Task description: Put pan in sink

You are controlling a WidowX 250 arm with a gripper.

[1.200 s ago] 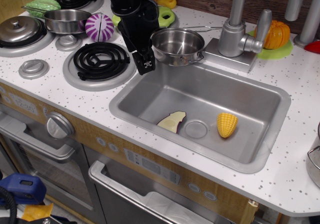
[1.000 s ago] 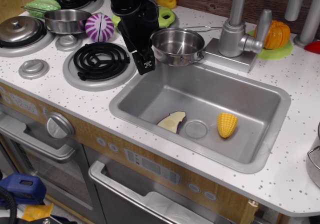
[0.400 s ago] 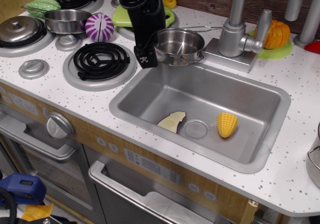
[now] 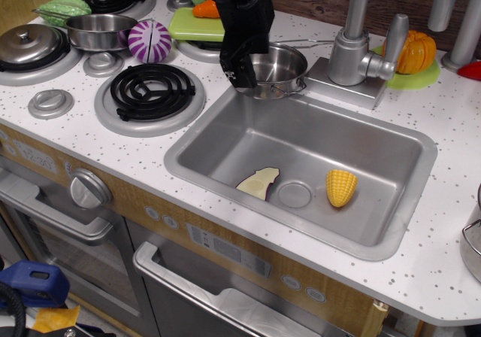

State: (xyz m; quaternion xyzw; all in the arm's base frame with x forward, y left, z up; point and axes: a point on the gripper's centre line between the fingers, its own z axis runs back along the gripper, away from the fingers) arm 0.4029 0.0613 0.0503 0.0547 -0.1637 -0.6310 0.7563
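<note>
bright, even light | sharp focus | glare on sink (image 4: 391,224)

The sink (image 4: 376,201) fills the frame's centre, sunk in the counter (image 4: 443,269), holding an eggplant slice (image 4: 259,182) left of the drain and a corn cob (image 4: 341,187) right of it, while the pan (image 4: 278,70) sits on the counter just behind the sink's upper-left rim, left of the faucet (image 4: 353,47), the tool (image 4: 239,70) at its left edge.

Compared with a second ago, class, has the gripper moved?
Yes. The gripper has shifted right, away from the black burner and toward the faucet; it now overlaps the pan's left rim.
</note>
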